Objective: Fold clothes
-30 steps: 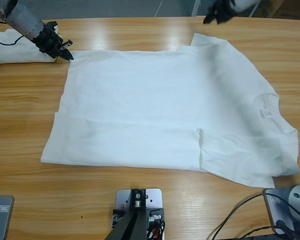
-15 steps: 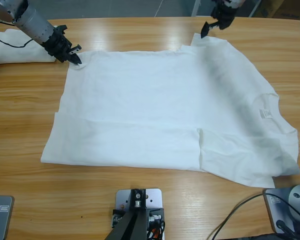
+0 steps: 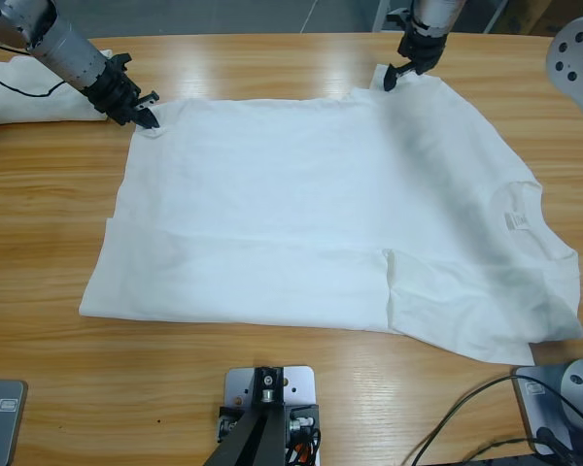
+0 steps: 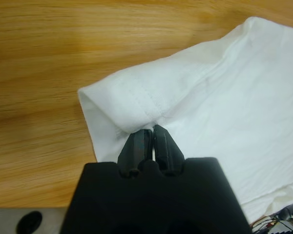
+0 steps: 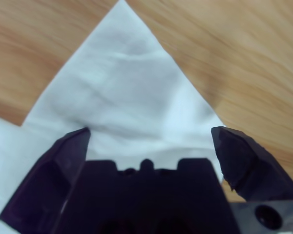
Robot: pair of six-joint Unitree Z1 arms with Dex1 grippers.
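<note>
White T-shirt (image 3: 321, 214) (spread flat): left tool (image 4: 148, 139) pinches its hem corner, right tool (image 5: 149, 139) gapes over a sleeve.

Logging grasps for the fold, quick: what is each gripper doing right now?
Left gripper: shut on a hem corner of the large white cotton T-shirt.
Right gripper: open over its sleeve corner.

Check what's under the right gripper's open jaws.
A pointed corner of the white T-shirt lies flat on the wooden table, between the right gripper's spread jaws. The gripper's black body covers the cloth nearest it, so contact there cannot be seen.
</note>
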